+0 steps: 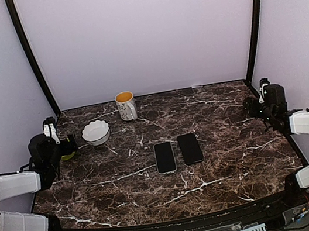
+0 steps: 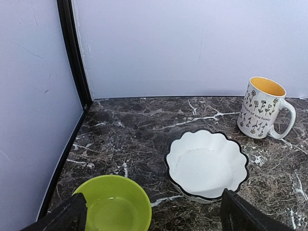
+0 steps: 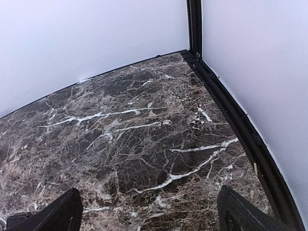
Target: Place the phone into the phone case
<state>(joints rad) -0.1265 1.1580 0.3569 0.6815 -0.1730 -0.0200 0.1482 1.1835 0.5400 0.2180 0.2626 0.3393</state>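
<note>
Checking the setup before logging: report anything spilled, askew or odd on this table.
Nothing spilled or tipped. Nothing clearly odd, though whether a loose phone case is out cannot be told. Of a black phone and a flat black item, phone or case, side by side, the phone on the left has a pale rim; the item on the right has none.

Pale-rimmed black phone lies flat beside a flat black item, phone or case

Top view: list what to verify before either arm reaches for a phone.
1. Left claw open and empty: ok.
2. Right claw open and empty: ok.
3. Black phone nearer the left arm and flat black item to its right lie flat, side by side, apart: ok.
4. Phone case located: cannot tell; a paler rim shows on the phone nearer the left arm, and the black item beside it could be a phone or a case.
5. Mug, white bowl and green bowl stand away from both flat black items: ok.
</note>
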